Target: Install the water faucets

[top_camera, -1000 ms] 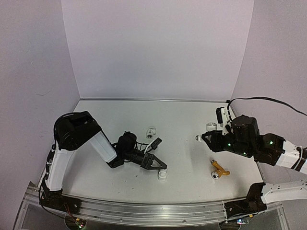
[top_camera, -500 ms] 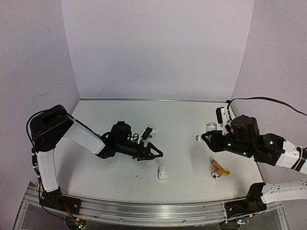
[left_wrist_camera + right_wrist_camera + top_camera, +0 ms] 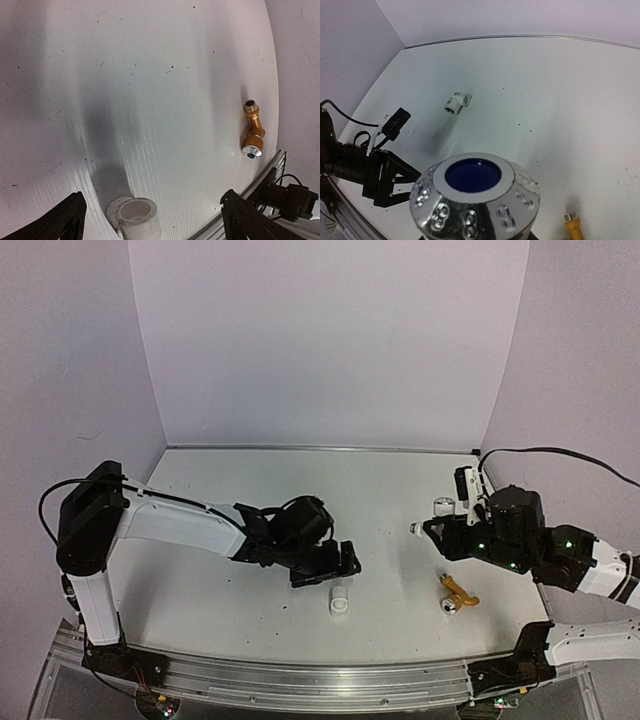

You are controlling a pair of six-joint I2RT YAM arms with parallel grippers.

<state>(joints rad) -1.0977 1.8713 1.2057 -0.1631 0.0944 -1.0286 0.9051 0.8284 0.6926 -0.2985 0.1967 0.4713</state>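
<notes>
Start at the front of the bench (image 3: pixel 250 625): note a stubby white fitting (image 3: pixel 340 602) lying loose there, just ahead of the left claw (image 3: pixel 335 565). Hovers above that fitting with fingers (image 3: pixel 65 220) spread wide apart, gripping nothing; shows the fitting's open mouth low between them in the wrist view. Off to the right at much the same depth, find the yellow-gold faucet (image 3: pixel 457 593) flat on the bench, silvery end toward the front rail, well apart from both claws and not yet picked up.

A little farther back, see the right claw (image 3: pixel 428 530) clamped on the white faucet (image 3: pixel 475 192), held off the bench with its silvery, blue-capped end pointing up. Farther still, spot a white elbow fitting (image 3: pixel 457 102) alone on the bench, seen from the right wrist only; hidden from above, most likely behind the left arm.

Judged as early in the job: no faucet joined to a fitting so far. One faucet in hand, one on the bench, both fittings loose. Probably left to do: grasp the stubby fitting, bring it to the held faucet, mate the two, then repeat with the yellow-gold one. No clutter between fitting and held faucet; only the left arm itself stretched across the middle of the bench, worth minding in any reach toward the elbow fitting.
</notes>
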